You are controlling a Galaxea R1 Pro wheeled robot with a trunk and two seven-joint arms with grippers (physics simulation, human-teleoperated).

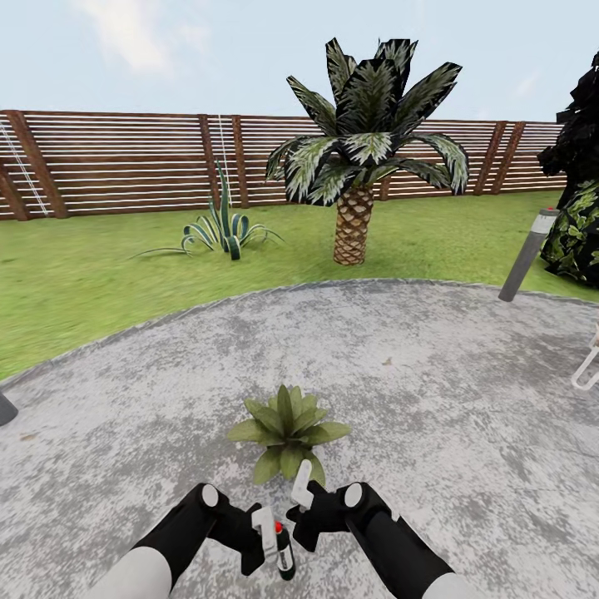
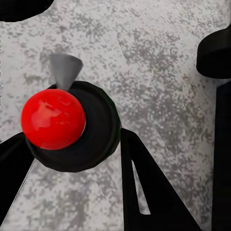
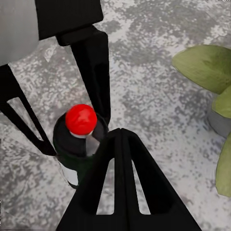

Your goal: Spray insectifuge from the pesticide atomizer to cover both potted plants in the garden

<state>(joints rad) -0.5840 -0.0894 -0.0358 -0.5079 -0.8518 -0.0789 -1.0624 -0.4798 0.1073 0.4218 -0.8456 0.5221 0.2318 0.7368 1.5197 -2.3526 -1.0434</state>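
Observation:
The pesticide atomizer (image 1: pixel 285 555) stands upright just above the patio near my base, a dark green bottle with a red ball on top (image 2: pixel 53 118). My left gripper (image 1: pixel 273 542) is shut on it, one black finger (image 2: pixel 144 187) on each side of the bottle. My right gripper (image 1: pixel 303 492) hovers just right of the bottle, shut and empty, its joined fingers (image 3: pixel 122 183) close to the red cap (image 3: pixel 81 119). One potted plant (image 1: pixel 287 428) sits on the patio directly ahead of both grippers. Its leaves (image 3: pixel 207 65) and grey pot (image 3: pixel 221 122) also appear in the right wrist view.
The mottled grey patio (image 1: pixel 416 374) curves into lawn (image 1: pixel 83 283). Beyond stand a spiky agave (image 1: pixel 220 229), a tall palm (image 1: pixel 353 166) and the slatted wooden fence (image 1: pixel 125 162). A grey bollard lamp (image 1: pixel 528 254) and dark bush (image 1: pixel 578 208) are at the right.

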